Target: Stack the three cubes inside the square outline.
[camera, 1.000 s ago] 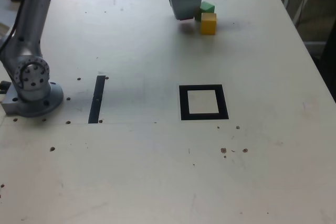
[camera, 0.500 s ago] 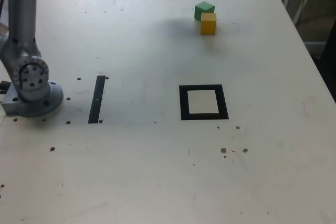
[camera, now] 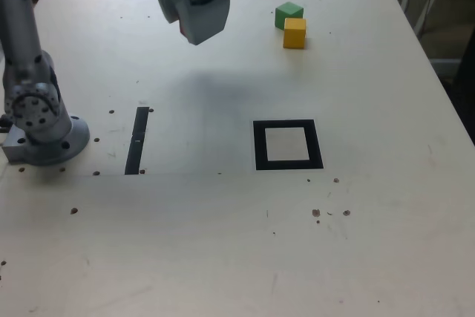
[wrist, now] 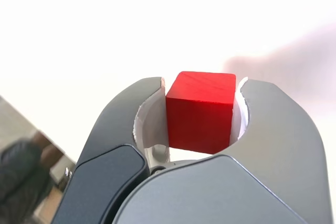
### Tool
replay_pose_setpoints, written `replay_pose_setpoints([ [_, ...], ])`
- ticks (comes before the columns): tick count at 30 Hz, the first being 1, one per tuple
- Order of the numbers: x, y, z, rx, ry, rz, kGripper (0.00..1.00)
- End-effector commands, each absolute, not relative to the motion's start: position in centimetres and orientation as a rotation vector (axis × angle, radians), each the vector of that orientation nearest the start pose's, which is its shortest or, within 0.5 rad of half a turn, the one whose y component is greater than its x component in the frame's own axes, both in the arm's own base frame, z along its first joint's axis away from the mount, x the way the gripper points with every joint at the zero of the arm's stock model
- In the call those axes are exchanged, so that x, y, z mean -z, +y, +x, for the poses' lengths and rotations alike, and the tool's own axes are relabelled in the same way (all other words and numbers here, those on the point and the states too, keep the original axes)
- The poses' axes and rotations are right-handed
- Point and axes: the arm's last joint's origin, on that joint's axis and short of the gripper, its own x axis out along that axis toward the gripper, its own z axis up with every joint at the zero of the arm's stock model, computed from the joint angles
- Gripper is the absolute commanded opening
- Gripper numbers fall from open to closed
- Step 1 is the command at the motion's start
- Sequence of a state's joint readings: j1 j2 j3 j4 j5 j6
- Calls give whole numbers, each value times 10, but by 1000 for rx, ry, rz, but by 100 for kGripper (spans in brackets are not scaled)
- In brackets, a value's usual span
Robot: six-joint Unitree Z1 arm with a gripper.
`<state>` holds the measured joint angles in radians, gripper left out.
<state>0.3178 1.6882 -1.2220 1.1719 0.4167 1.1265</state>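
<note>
Pale table, scuffed and dotted with small dark marks, carrying the items listed. Pincer: grey, hanging above the table toward its far side, left of centre in the exterior view, with a soft shadow on the surface beneath it; jaws clamped on the red cube, which the wrist view shows pinched between the pale inner pads, one face and its upper edge exposed. The red cube cannot be made out in the exterior view, being hidden by the pincer body. Green cube: resting on the table near the far edge, toward the exterior view's right of the pincer and apart from it. Yellow cube: resting on the table directly in front of the green cube, the two touching or very nearly so at a corner; which, cannot be told. Square outline: thick black frame with pale interior, lying flat near the table's middle, nearer the camera than both loose cubes and well apart from them; its interior holds no cube. Thin black strip: straight, lying to the exterior view's left of the square outline. Arm base: grey, bolted at the table's left edge in the exterior view, just beside the strip.
</note>
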Motion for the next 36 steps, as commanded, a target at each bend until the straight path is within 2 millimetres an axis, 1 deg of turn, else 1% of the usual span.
replay_pose_setpoints([
  [1, -295, 85, 228, 105, 1778, 657, 28],
  [6, -299, 56, 220, 50, 1747, 641, 28],
  [10, -308, 33, 214, 13, 1702, 618, 28],
  [14, -311, 14, 215, 25, 1653, 535, 28],
  [17, -308, 1, 227, 86, 1637, 449, 28],
  [20, -302, -10, 244, 153, 1647, 365, 28],
  [23, -295, -18, 259, 176, 1670, 283, 28],
  [26, -290, -23, 271, 141, 1687, 220, 28],
  [32, -290, -25, 282, 20, 1663, 138, 30],
  [36, -286, -28, 293, -24, 1652, 63, 32],
])
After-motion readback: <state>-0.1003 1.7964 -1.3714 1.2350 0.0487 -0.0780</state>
